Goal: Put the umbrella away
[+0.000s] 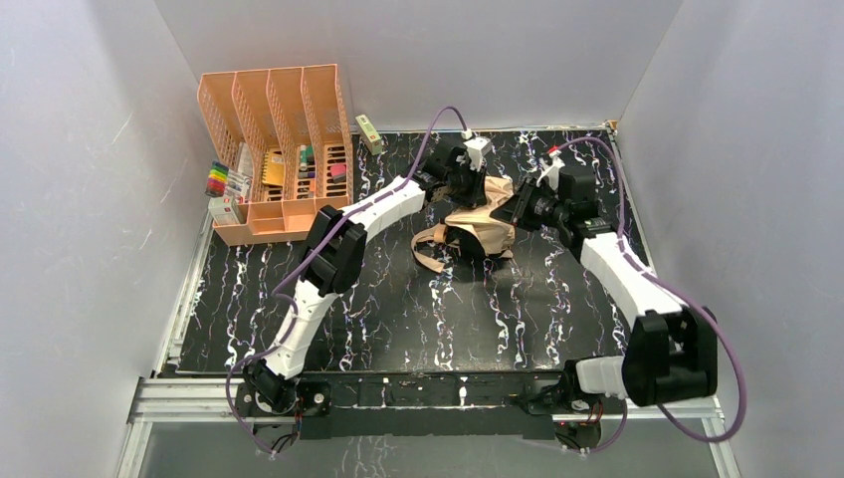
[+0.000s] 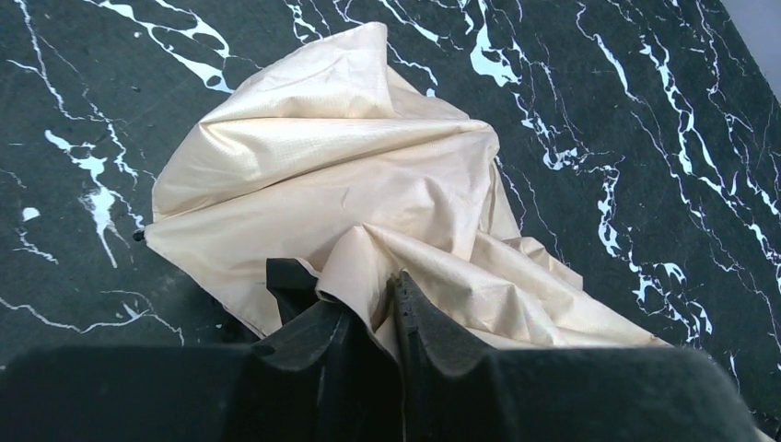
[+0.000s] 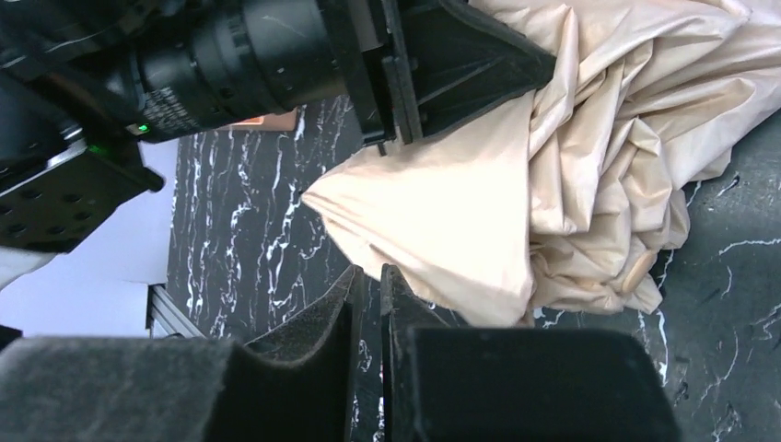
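The umbrella (image 1: 480,227) lies crumpled at the back middle of the black marble table (image 1: 398,309), its pale peach-tan fabric loose and its strap (image 1: 429,251) trailing to the near left. My left gripper (image 1: 474,187) reaches it from the far left and is shut on a fold of the fabric (image 2: 350,157), which runs between the fingers (image 2: 368,295). My right gripper (image 1: 517,211) sits at the umbrella's right side. In the right wrist view its jaws (image 3: 370,272) are nearly together with nothing between them, just short of the fabric (image 3: 599,157). The left gripper (image 3: 539,78) shows there pinching the cloth.
A peach-orange slotted desk organizer (image 1: 279,149) stands at the back left with pens and small items in it, and markers (image 1: 224,181) beside it. A small green box (image 1: 369,132) lies at the back edge. White walls close in the table on three sides.
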`<move>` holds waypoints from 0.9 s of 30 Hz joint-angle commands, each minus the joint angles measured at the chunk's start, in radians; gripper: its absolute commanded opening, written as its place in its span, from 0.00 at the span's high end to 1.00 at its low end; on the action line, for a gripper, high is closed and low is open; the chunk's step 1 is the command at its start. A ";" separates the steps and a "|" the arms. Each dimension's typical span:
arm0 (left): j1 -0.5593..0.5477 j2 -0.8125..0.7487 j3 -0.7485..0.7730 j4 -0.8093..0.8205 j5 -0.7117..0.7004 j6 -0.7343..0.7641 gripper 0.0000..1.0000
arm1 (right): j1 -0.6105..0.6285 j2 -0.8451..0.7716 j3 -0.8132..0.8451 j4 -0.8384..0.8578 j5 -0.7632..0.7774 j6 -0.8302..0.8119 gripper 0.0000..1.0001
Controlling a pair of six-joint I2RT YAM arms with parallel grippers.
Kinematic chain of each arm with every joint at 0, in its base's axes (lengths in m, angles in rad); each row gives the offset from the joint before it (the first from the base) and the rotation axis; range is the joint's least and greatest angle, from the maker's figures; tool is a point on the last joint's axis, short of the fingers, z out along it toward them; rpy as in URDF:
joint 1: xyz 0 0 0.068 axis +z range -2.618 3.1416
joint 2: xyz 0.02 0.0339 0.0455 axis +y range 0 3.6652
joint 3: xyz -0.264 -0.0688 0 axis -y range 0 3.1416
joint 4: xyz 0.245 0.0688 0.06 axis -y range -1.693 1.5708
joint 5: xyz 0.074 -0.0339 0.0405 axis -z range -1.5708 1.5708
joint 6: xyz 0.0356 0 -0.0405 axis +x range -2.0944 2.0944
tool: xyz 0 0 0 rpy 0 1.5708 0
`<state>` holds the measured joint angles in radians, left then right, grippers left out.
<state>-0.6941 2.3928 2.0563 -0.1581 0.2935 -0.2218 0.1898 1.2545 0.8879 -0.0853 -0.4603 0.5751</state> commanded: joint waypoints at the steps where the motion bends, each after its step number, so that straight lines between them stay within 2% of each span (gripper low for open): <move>1: 0.013 -0.003 0.056 -0.033 0.062 -0.008 0.81 | -0.006 0.102 0.110 0.068 -0.043 -0.029 0.81; 11: 0.016 0.002 0.058 -0.029 0.078 -0.013 0.75 | -0.009 0.332 0.229 0.070 -0.002 -0.022 0.90; 16: 0.021 0.003 0.072 -0.040 0.062 -0.016 0.74 | -0.009 0.410 0.242 0.058 0.027 -0.020 0.92; 19: 0.032 0.001 0.095 -0.052 0.059 -0.022 0.70 | -0.009 0.459 0.243 0.071 0.029 -0.016 0.93; 20: 0.036 -0.004 0.101 -0.058 0.057 -0.027 0.68 | -0.009 0.479 0.244 0.075 0.025 -0.011 0.93; 22: 0.044 -0.025 0.112 -0.076 0.050 -0.034 0.53 | -0.010 0.524 0.253 0.105 0.019 -0.001 0.93; 23: 0.047 -0.046 0.111 -0.081 0.044 -0.036 0.49 | -0.012 0.548 0.261 0.108 0.019 0.002 0.93; 27: 0.054 -0.186 0.029 -0.078 -0.018 -0.015 0.28 | -0.016 0.634 0.297 0.104 0.028 0.016 0.94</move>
<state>-0.6575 2.3951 2.1204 -0.2134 0.3264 -0.2462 0.1829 1.8286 1.1252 -0.0196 -0.4484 0.5804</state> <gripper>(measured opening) 0.632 0.066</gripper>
